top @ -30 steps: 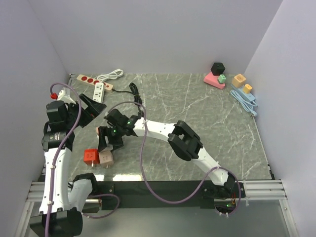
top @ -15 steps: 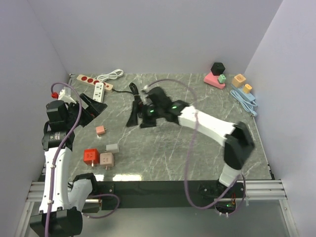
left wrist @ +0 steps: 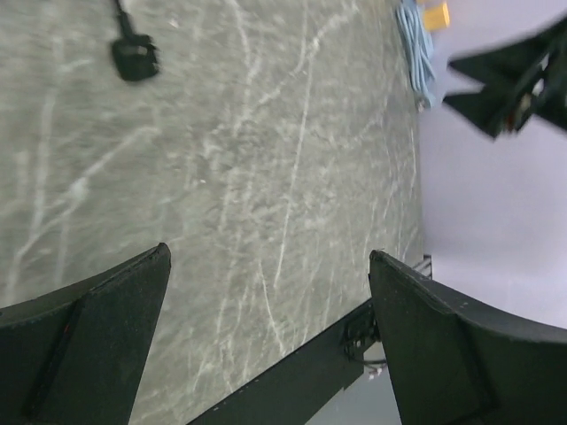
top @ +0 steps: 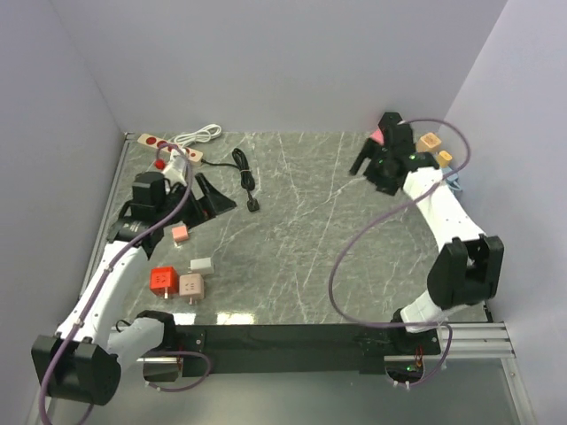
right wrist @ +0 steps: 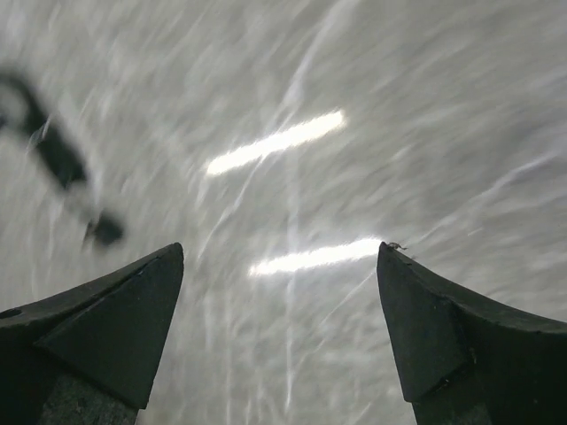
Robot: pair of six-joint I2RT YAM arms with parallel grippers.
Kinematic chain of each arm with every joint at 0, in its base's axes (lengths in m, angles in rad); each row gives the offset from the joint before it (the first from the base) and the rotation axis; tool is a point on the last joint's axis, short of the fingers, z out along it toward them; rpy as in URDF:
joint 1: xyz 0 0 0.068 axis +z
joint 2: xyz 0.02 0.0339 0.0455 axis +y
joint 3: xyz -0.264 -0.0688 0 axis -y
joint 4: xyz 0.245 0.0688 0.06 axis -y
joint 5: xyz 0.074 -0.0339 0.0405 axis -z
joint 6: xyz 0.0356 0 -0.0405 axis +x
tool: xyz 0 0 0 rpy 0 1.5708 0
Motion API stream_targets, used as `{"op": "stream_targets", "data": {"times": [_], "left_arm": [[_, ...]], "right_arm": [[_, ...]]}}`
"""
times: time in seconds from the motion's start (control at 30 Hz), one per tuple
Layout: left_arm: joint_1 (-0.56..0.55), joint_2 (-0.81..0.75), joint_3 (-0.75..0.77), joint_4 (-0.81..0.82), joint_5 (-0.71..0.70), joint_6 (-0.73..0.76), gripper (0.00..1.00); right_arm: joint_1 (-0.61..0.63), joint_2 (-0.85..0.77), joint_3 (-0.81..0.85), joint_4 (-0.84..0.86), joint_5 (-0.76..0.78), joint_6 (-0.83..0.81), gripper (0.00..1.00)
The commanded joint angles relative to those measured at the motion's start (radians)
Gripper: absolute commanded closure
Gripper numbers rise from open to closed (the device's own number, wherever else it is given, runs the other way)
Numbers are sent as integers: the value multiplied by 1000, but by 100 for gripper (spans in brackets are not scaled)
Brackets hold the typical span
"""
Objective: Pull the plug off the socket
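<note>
Marble table (top: 354,257): right pincer (right wrist: 279,252) swung from centre to far-right corner, released; left pincer (left wrist: 267,252) released.

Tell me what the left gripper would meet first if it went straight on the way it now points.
The left gripper would probably meet the bare table first; the black plug lies off that line.

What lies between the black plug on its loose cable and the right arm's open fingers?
Nothing: only bare grey marble tabletop separates the black plug from the right arm's fingers. This shows best in the top view.
</note>
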Motion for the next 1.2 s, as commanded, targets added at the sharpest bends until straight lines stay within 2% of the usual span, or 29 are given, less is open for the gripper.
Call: {"op": "stream_targets", "data": {"times": [0.0,0.13,0.23,0.37,0.47,0.63,0.87,1.0,1.17], "left_arm": [[-77,41,23,100,-42,-30,1],[-137,98,15,150,-60,-57,1],[-183,152,20,185,-70,-74,1],[-220,248,44,227,-63,-85,1],[-237,317,95,225,-57,-70,1],[-240,406,178,215,-37,-43,1],[-240,479,192,241,-19,-46,1],[-241,480,155,270,-19,-63,1],[-241,496,141,279,-20,-73,1]], "right_arm": [[-104,77,128,-63,151,-11,4],[-269,194,219,-35,151,64,4],[-332,260,270,-11,161,155,4],[-433,283,253,50,251,194,5],[-489,313,260,35,272,200,5],[-530,381,271,63,274,203,6],[-547,491,353,22,259,265,7],[-550,490,305,74,294,337,10],[-550,499,271,72,322,510,9]]}}
